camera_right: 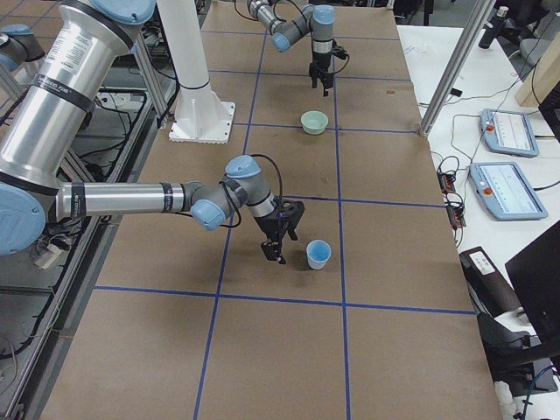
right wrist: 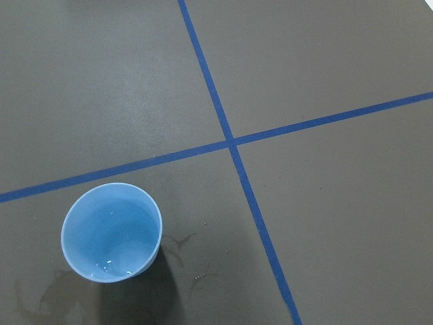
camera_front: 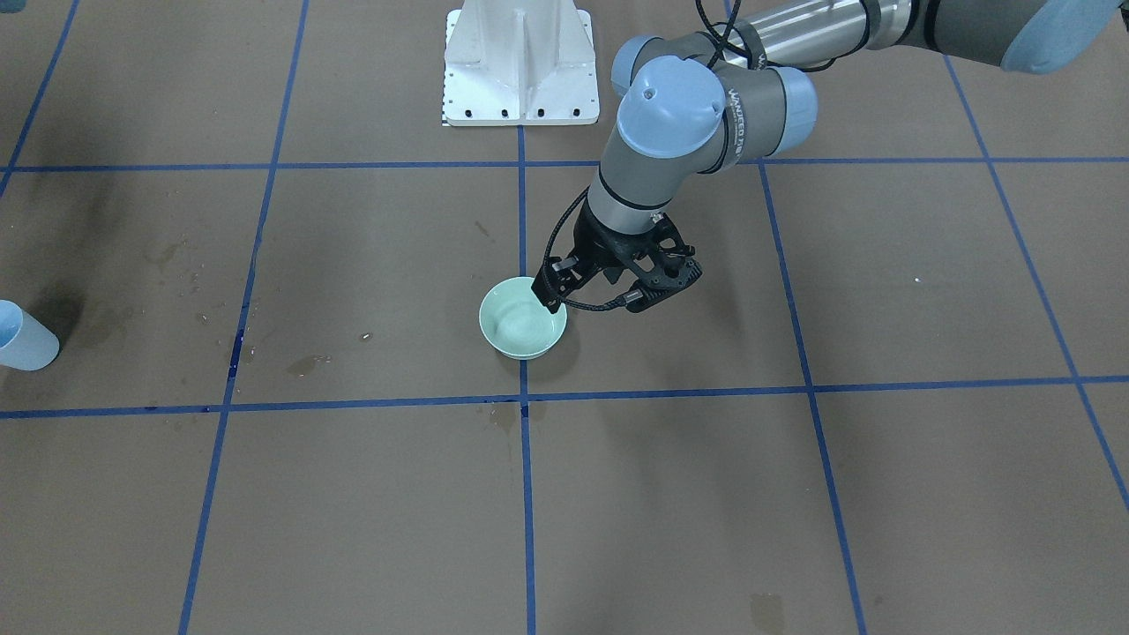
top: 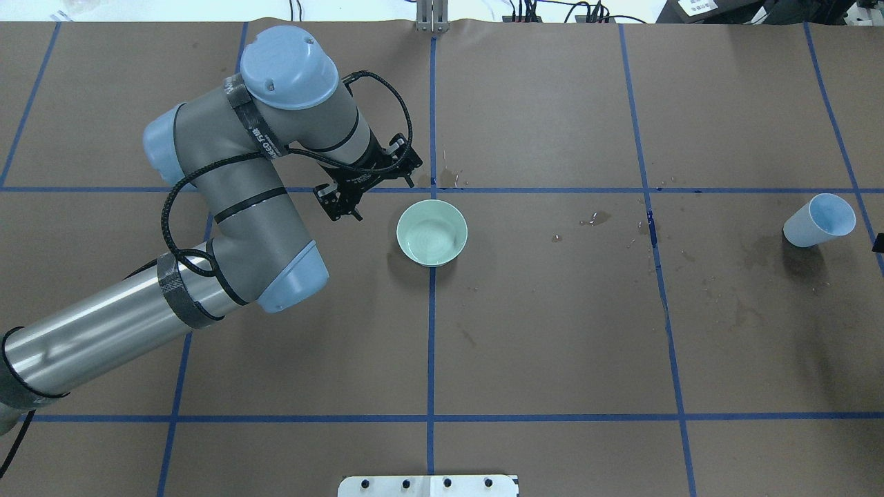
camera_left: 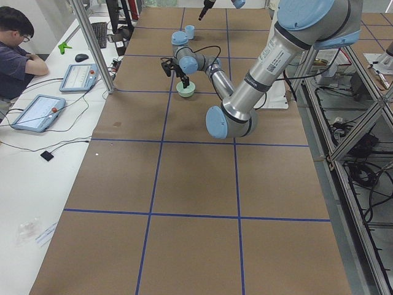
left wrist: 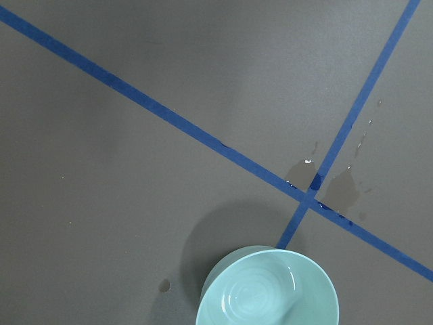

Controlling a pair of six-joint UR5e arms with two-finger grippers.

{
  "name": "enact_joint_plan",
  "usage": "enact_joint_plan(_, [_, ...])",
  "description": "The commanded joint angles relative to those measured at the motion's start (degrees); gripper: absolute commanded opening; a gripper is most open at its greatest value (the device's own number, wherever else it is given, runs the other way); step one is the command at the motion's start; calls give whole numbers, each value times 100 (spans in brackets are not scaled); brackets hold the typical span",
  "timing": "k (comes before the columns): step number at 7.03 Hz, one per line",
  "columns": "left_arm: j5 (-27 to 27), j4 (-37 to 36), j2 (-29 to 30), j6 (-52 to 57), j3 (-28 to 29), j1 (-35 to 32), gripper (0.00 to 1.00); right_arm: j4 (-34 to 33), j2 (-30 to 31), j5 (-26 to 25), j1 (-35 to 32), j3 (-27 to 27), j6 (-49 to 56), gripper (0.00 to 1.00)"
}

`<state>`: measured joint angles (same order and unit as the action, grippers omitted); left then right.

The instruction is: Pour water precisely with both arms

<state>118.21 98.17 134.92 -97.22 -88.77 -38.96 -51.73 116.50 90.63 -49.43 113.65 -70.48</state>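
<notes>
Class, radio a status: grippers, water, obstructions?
Left gripper open beside green bowl. Right gripper beside blue cup, state unclear. Water glints in cup. Only wet stains between.

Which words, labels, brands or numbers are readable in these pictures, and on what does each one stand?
No text reads clearly in any view.
Lettering on the left arm: there, but blurred, cannot be read.
Lettering on the right arm: too small to read.
Tablet screens on the side bench: too small to read.
</notes>
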Motion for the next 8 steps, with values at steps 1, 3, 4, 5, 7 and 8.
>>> enact_joint_plan(1, [0, 0, -9, 1, 0, 2, 100, -12, 5, -827, 897, -62, -720, 100])
enact_joint_plan(3, [0, 0, -9, -8, 8, 20, 100, -4, -135, -1721, 1477, -368, -1115, 100])
enact_joint_plan(4, [0, -9, -9, -8, 9, 29, 100, -4, -319, -2064, 1636, -474, -1152, 100])
enact_joint_plan(5, [0, 0, -18, -8, 26, 46, 100, -21, -547, -2302, 1786, -658, -1257, 100])
enact_joint_plan(7, [-9, 0, -18, -8, 53, 55, 100, -39, -672, -2715, 1962, -826, -1267, 100])
enact_joint_plan(8, [0, 0, -36, 1, 61, 55, 100, -39, -733, -2892, 1989, -948, -1276, 100])
